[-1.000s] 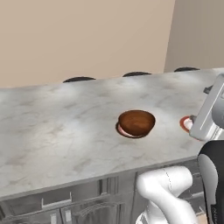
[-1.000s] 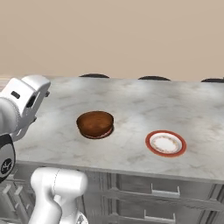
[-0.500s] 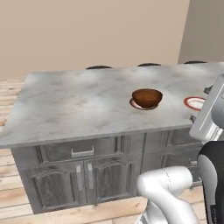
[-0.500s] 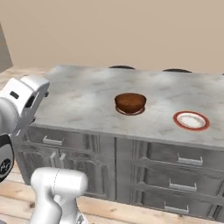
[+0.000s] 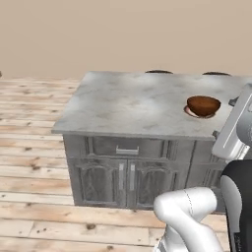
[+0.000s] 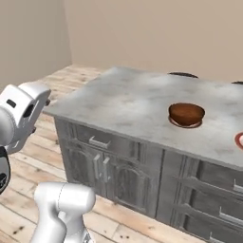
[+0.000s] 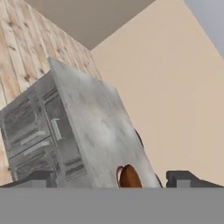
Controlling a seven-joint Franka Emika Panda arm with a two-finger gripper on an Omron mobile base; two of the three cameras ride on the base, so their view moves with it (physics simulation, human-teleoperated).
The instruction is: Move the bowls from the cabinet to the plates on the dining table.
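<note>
One glossy brown bowl [image 5: 203,105] on red-rimmed plate [image 6: 186,124], marbled table [image 5: 133,106]; pincer [image 7: 114,178] wide open, empty.

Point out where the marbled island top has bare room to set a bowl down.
The grey-white marbled island top is bare from its left corner to the dark reddish-brown wooden bowl sitting on a red-rimmed plate. The right end is more crowded: a second red-rimmed plate lies there.

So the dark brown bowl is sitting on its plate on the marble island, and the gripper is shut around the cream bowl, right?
Not quite. The dark brown bowl does sit on its plate on the marble island, but the gripper holds nothing: in the hand view its finger tips stand wide apart with no cream bowl between them.
</note>
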